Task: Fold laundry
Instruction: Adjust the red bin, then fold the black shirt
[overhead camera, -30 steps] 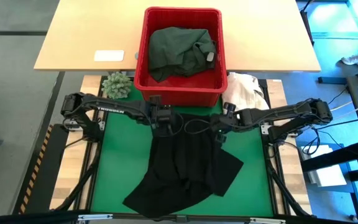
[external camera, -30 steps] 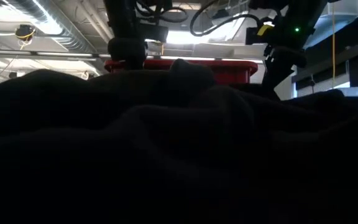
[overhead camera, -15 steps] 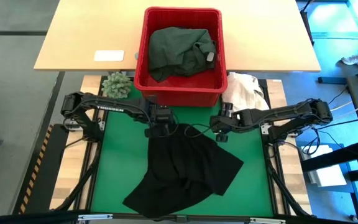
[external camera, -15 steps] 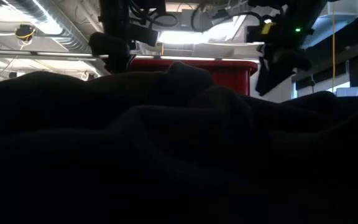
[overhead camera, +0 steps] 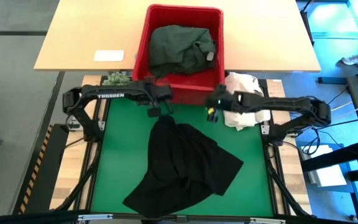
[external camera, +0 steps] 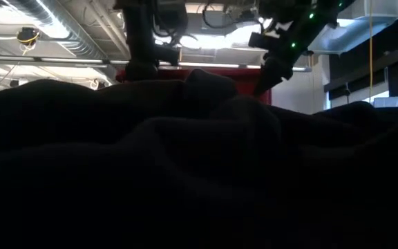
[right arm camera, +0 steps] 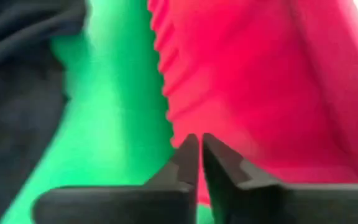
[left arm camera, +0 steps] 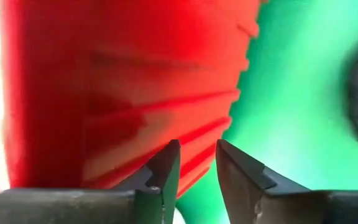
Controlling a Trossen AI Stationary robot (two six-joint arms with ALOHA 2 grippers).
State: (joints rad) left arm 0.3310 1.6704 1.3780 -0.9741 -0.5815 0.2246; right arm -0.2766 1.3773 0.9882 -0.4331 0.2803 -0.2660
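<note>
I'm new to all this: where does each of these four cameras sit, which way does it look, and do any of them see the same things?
High view: above the table, looking straight down; both arms show, left gripper and right gripper by the red basket, black garment on the green mat.
Low view: at table height, looking level; the garment fills it, arms come from above.
Left wrist view: past its own parted fingers at the basket.
Right wrist view: past its own shut fingers.
Shared: both wrist views see the basket and mat.
</note>
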